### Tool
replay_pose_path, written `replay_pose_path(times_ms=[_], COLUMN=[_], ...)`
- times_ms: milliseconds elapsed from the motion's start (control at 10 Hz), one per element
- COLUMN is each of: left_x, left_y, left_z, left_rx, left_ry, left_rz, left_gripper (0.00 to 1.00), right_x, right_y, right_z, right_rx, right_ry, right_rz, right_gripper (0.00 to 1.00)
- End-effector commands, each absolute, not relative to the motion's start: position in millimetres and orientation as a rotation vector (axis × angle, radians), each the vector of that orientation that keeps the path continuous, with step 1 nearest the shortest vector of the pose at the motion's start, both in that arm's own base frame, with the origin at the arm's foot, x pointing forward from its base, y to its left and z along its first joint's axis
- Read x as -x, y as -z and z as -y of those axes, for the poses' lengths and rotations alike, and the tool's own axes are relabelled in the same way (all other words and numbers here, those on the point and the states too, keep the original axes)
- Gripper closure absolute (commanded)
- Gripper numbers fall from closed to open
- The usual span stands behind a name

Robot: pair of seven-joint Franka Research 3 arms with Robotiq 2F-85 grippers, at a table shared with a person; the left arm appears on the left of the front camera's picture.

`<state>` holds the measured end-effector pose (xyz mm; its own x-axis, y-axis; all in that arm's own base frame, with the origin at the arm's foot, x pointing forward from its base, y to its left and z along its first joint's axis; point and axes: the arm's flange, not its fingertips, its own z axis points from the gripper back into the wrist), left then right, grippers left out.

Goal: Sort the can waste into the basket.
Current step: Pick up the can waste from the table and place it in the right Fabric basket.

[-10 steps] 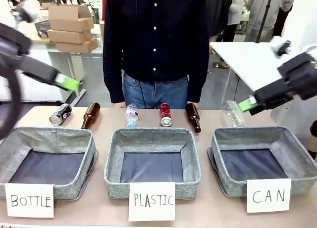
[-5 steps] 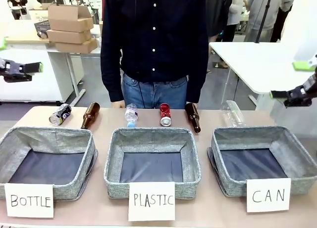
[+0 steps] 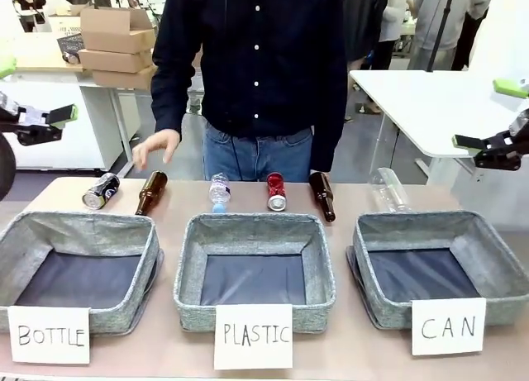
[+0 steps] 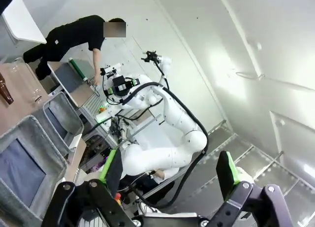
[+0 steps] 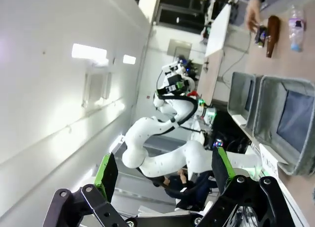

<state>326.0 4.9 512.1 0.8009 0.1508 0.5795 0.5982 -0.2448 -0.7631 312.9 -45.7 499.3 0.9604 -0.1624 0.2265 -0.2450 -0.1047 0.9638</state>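
Front view, table [image 3: 343, 348]: three grey woven baskets stand in a row along the near edge. A person [image 3: 256, 67] in a dark shirt stands at the far side, at 12 o'clock.

The basket [image 3: 417, 221] with the white "CAN" card [image 3: 448, 326] sits at 5 o'clock. Its dark lining is bare. The "PLASTIC" basket [image 3: 248, 224] is at 6 o'clock and the "BOTTLE" basket [image 3: 78, 224] at 7 o'clock.

Left gripper [image 3: 37, 90]: held in the air off the table's edge at 9 o'clock, fingers spread wide, nothing between them. The left wrist view confirms the wide spread [image 4: 168, 169]. Right gripper [image 3: 489, 115]: in the air at 3 o'clock, likewise spread and holding nothing, as its own wrist view also shows [image 5: 163, 168].

The person's hand [image 3: 155, 144] hangs open, fingers loose, at 1 o'clock of the black can [image 3: 101, 191] and clear of it.

The black can lies on its side beyond the "BOTTLE" basket, at 11 o'clock of the table, just beside a brown bottle [image 3: 151, 192]. The red can [image 3: 275, 192] lies on its side at 12 o'clock of the "PLASTIC" basket, silver end toward the camera, between a clear plastic bottle [image 3: 218, 191] and a second brown bottle [image 3: 322, 196]. Both cans are outside the basket.
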Motion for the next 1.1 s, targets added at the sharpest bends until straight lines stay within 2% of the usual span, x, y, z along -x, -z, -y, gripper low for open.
replay_pose_path(times_ms=[0,300,400,500,700,800,1000], left_x=[-323.2,-323.2,-323.2,-323.2,-323.2,-323.2,-323.2], left_y=[-517.6,-517.6,-517.6,-517.6,-517.6,-517.6,-517.6], left_z=[-4.7,-4.7,-4.7,-4.7,-4.7,-4.7,-4.7], left_rx=[1.800,1.800,1.800,1.800,1.800,1.800,1.800], left_ry=[0.497,0.497,0.497,0.497,0.497,0.497,0.497], left_rz=[0.620,0.620,0.620,0.620,0.620,0.620,0.620], left_gripper=[0.00,0.00,0.00,0.00,0.00,0.00,0.00], right_x=[-312.4,-310.1,-326.1,-358.6,-424.8,-447.0,-455.9], right_y=[-497.4,-500.2,-509.5,-525.8,-528.6,-517.0,-491.0], right_z=[49.2,46.0,21.0,-17.9,-71.2,-89.6,-105.9], right_rx=[-1.675,-1.682,-1.486,-1.312,-0.769,-0.628,-0.451], right_ry=[-0.109,-0.084,-0.028,-0.077,0.089,0.096,0.050], right_rz=[0.329,0.307,0.312,0.307,0.430,0.413,0.419], right_gripper=[0.00,0.00,0.00,0.00,0.00,0.00,0.00])
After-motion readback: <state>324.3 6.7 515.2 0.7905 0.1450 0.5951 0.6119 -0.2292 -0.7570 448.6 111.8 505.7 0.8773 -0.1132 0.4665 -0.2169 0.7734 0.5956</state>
